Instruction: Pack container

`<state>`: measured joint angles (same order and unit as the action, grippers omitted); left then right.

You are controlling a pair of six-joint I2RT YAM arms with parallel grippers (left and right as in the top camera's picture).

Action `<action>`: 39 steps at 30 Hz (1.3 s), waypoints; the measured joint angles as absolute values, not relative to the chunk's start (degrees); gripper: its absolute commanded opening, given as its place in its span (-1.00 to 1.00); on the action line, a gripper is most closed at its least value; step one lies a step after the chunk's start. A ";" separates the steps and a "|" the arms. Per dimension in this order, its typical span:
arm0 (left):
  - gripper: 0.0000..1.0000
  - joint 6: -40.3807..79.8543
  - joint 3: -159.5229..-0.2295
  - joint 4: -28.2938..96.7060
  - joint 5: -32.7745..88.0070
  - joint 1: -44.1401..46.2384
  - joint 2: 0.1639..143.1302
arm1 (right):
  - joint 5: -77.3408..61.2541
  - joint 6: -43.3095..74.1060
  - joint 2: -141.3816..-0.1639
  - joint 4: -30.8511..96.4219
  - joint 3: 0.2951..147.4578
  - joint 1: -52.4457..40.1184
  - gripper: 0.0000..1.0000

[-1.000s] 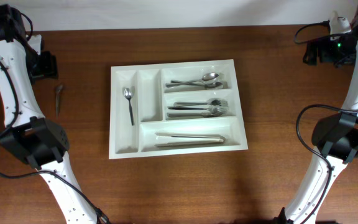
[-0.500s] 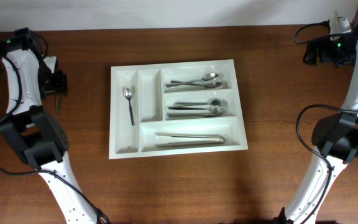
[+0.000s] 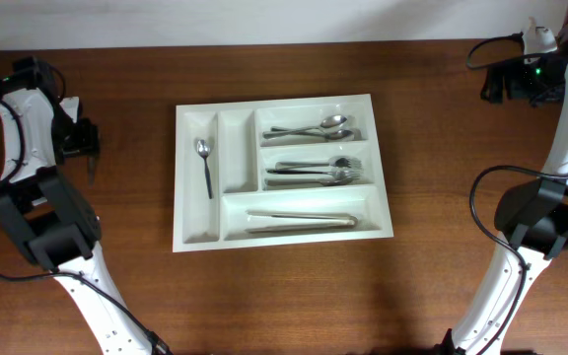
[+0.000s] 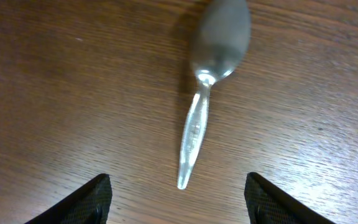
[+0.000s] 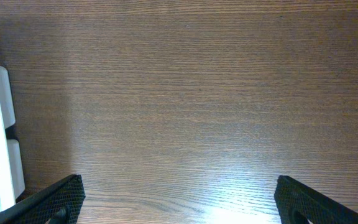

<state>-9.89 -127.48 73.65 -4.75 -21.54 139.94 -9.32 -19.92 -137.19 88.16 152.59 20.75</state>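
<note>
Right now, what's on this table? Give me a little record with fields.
tray: white, five compartments, mid-table
leftmost slot: one small spoon
long slots: spoons, forks, long utensils
loose spoon: on the table, left of the tray
left gripper: open, over the loose spoon
right gripper: open, above the table

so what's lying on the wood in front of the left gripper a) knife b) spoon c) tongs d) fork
B: the left wrist view shows a spoon, with its bowl and slim handle, lying loose on the table ahead of the open left gripper.
</note>
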 measured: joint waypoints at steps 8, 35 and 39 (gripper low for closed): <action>0.50 -9.93 -127.44 67.99 -3.75 -22.11 139.94 | -9.32 -19.88 -137.19 88.16 152.59 20.75 0.97; 0.46 -12.32 -127.33 66.59 -1.58 -22.04 143.33 | -9.32 -19.92 -137.19 88.16 152.59 20.75 0.97; 0.45 -12.71 -127.33 66.67 -1.50 -21.98 143.39 | -9.32 -19.88 -137.19 88.16 152.59 20.75 0.98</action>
